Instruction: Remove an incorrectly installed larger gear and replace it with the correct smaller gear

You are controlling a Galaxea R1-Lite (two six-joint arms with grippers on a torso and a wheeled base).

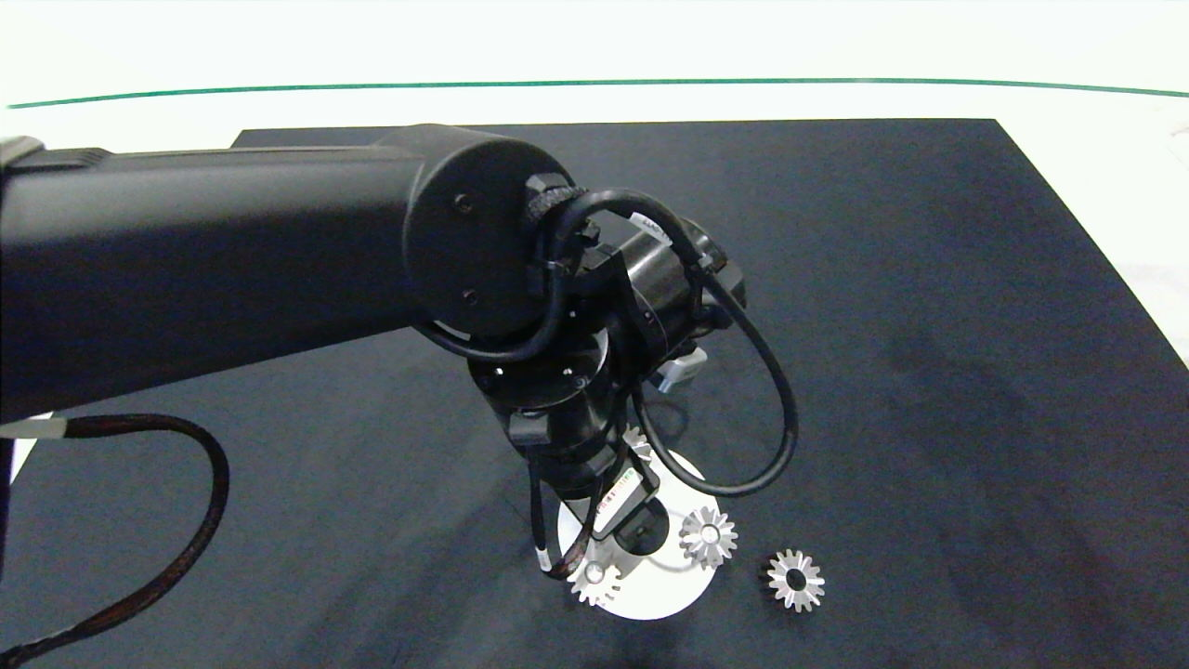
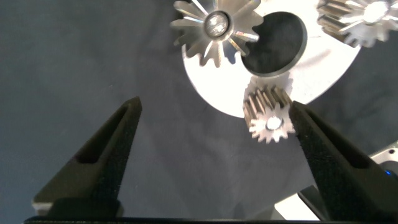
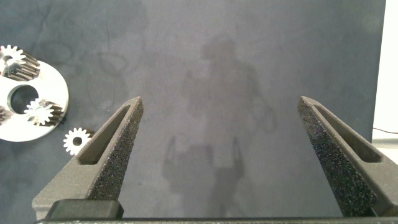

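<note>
Ok, left gripper (image 2: 211,149): jaws wide open, holding nothing, hanging over the far edge of the white disc (image 2: 323,68). Its wrist view shows 3 gears on the disc. The larger gear (image 2: 214,28) sits at the rim beside the centre hole. A small pinion (image 2: 268,115) is just inside 1 finger (image 2: 329,155), not touched. A 3rd gear (image 2: 364,18) is cut by the frame edge.

The head view hides the fingers behind the wrist but adds the smaller gear (image 1: 796,580), on the black mat (image 1: 929,325) just beside the disc.

Larger gear: flat on the disc, axis upright, small hole up, teeth pointing outward. Smaller gear: flat too, wide bore up.

Right gripper (image 3: 224,149): wide open, empty, over bare mat, well apart from the disc and outside the head view.
</note>
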